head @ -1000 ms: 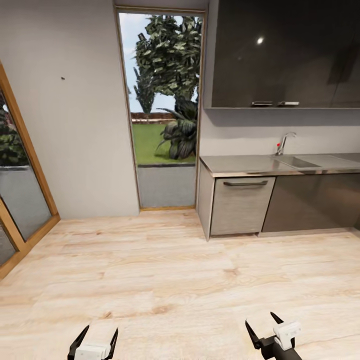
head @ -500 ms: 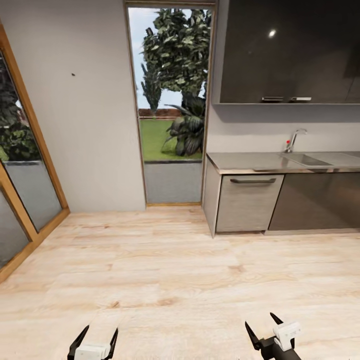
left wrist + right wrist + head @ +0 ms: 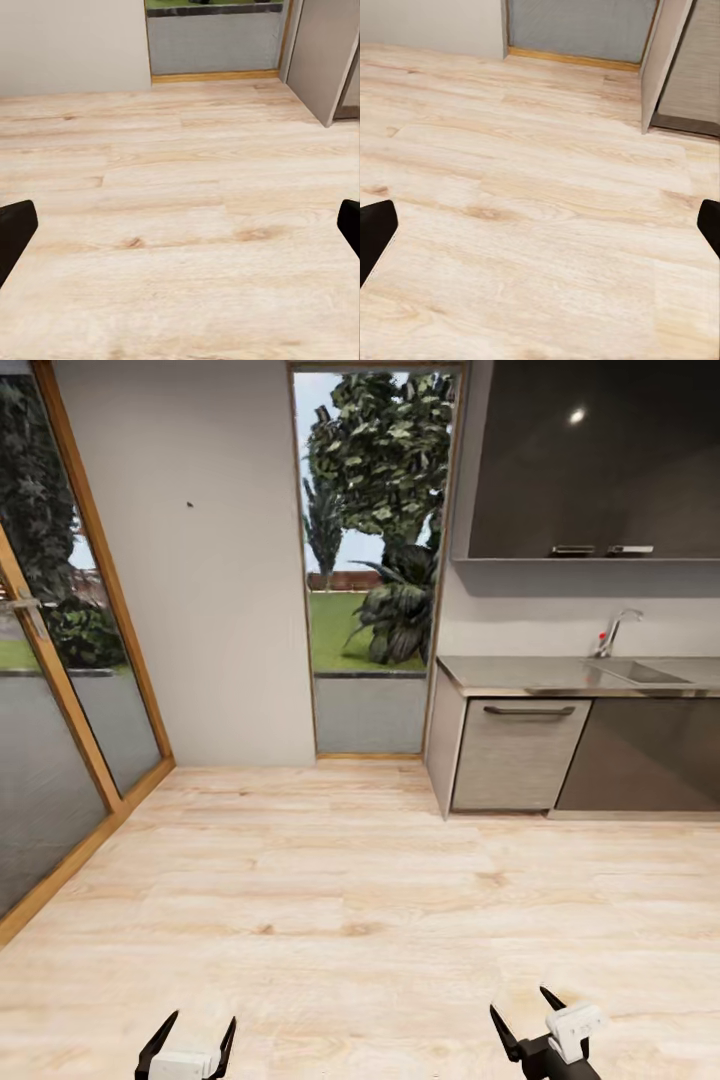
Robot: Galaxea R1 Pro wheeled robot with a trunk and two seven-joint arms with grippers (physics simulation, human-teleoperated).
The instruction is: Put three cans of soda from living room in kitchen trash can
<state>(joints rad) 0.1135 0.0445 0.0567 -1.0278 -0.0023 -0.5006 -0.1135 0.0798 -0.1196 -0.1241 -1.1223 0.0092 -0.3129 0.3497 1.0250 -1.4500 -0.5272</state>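
I am in the kitchen, facing light wood floor [image 3: 330,880]. The soda cans and the trash can are out of view. My left gripper [image 3: 198,1025] hangs low over the floor at the head view's lower edge, open and empty. My right gripper [image 3: 522,1005] is beside it to the right, also open with nothing between its fingers. In the left wrist view the dark fingertips [image 3: 15,232] stand wide apart over bare planks. The right wrist view has its fingertips [image 3: 375,229] just as far apart.
Glossy dark brown cabinets [image 3: 600,460] hang at the upper right above a grey worktop [image 3: 530,678] with a sink and chrome tap [image 3: 612,632]. A grey drawer front [image 3: 518,752] sits below. A tall window [image 3: 372,560] is ahead. Glass doors with wooden frames [image 3: 60,660] line the left.
The whole picture has shifted right as the camera turned left, bringing more of the glass doors into view. Both grippers stay open in the same place.
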